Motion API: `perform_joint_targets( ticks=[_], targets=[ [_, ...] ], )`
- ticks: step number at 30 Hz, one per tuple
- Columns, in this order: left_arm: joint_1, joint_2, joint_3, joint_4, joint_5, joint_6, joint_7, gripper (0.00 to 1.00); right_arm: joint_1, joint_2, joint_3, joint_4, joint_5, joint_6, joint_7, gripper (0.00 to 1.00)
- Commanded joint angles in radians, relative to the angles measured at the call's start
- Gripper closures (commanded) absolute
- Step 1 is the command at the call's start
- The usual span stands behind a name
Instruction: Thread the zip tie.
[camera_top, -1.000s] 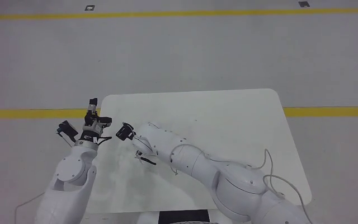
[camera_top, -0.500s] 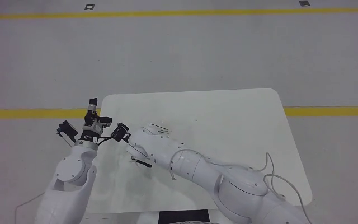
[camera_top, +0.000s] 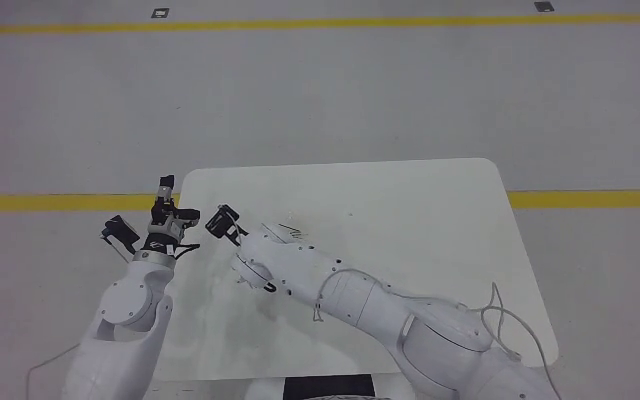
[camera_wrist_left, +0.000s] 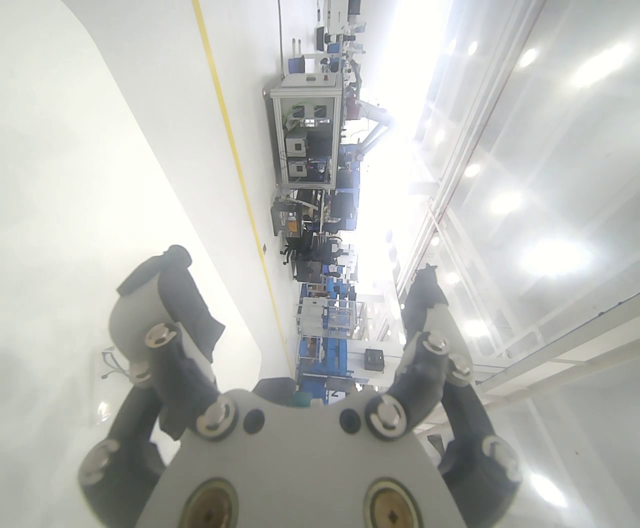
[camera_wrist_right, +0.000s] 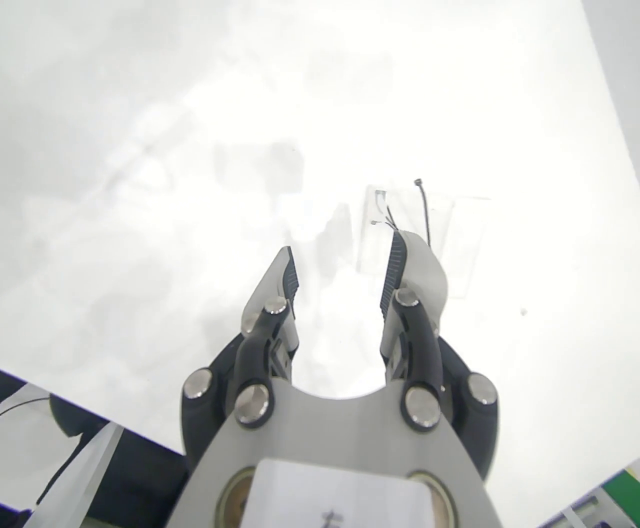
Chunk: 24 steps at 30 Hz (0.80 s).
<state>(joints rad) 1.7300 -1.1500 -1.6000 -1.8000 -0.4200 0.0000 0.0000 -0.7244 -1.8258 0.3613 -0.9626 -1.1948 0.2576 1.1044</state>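
Two grippers hang over the left part of the white table (camera_top: 420, 200), and both are released. The left gripper (camera_wrist_left: 300, 285) sits farther from the robot, out by the table's left edge. Its dark fingers (camera_wrist_left: 167, 300) are spread wide with nothing between them, and it faces along that edge toward the room beyond. The right arm lies across the table from the robot's right side. The right gripper (camera_wrist_right: 340, 265) points down at the table top close to the left one, its ribbed pads (camera_wrist_right: 393, 260) apart and holding nothing.

Just beyond it lies the zip tie (camera_wrist_right: 425, 212), a thin black strap flat on a clear sheet (camera_wrist_right: 465, 235) on the table, with its small head at the end away from the gripper. The strap lies outside the gap, to the side of one finger rather than between the two. Its near end passes behind that finger's tip, so whether they touch cannot be told. A few shorter dark strands (camera_wrist_right: 386, 220) lie on the same sheet just ahead of the same fingertip. In the top view the zip tie shows as fine dark lines just beside the right arm's wrist, on the side away from the robot, apart from the left gripper.

Farther off, a yellow line (camera_top: 575, 198) on the grey floor runs out from behind the table on both sides.
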Motion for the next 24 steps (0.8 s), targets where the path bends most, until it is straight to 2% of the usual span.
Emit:
perform_joint_targets(
  ticks=[1, 5, 12, 24],
  targets=[
    [0.000, 0.000, 0.000, 0.000, 0.000, 0.000, 0.000, 0.00, -0.005, 0.011, 0.015, -0.015, -0.029, 0.001, 0.019, 0.64],
    [0.000, 0.000, 0.000, 0.000, 0.000, 0.000, 0.000, 0.00, -0.012, 0.023, 0.039, -0.027, -0.071, -0.013, 0.041, 0.74],
    [0.000, 0.000, 0.000, 0.000, 0.000, 0.000, 0.000, 0.00, -0.017, 0.015, 0.066, 0.012, -0.082, -0.057, 0.038, 0.75],
    [0.000, 0.000, 0.000, 0.000, 0.000, 0.000, 0.000, 0.00, 0.030, -0.049, 0.068, 0.203, -0.083, -0.102, -0.042, 0.78]
  ],
)
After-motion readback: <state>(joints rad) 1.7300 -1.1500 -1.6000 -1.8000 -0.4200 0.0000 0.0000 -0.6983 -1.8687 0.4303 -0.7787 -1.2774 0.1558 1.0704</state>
